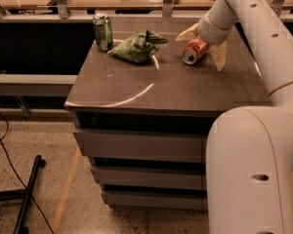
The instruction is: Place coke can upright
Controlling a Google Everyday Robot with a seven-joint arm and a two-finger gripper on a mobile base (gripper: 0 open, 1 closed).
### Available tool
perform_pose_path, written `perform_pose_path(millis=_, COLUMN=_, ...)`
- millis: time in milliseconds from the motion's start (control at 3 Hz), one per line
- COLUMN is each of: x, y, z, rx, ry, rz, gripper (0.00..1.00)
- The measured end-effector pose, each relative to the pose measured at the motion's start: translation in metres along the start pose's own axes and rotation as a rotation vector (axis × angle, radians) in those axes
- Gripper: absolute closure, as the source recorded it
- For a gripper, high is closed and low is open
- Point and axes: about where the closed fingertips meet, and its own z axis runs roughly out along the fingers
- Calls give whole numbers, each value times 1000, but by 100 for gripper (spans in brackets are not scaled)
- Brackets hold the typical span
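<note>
a robot arm [256, 38] reaches down from the upper right to the far right part of a dark cabinet top [171, 89], where the coke can [195, 51] lies on its side, its silver top turned toward the camera and slightly left. the gripper [199, 52] sits low over the can with its two pale fingers [218, 56] spread apart, one behind the can on its left, the other in front on its right. whether either finger touches the can cannot be told. a crumpled green bag [135, 48] lies near the can, to its left, and a green can [102, 31] stands upright at the far left corner, just beside the bag. drawers [136, 145] run below the top, and a black cable [0, 135] trails over the speckled floor at left.
</note>
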Motion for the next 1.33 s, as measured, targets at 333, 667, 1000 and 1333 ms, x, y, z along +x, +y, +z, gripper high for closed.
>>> perform_pose_path(millis=333, x=-1, y=-18, z=6, rx=9, ry=15, rz=-8, gripper=45)
perform_pose_path(millis=667, x=-2, y=-19, z=3, rx=14, ry=11, rz=-6, gripper=78)
perform_pose_path(millis=1000, x=-21, y=-32, z=-22, rx=79, ry=-40, rz=22, gripper=100)
perform_pose_path(millis=1333, x=-34, y=-43, z=-62, rx=147, ry=-66, rz=105, gripper=100)
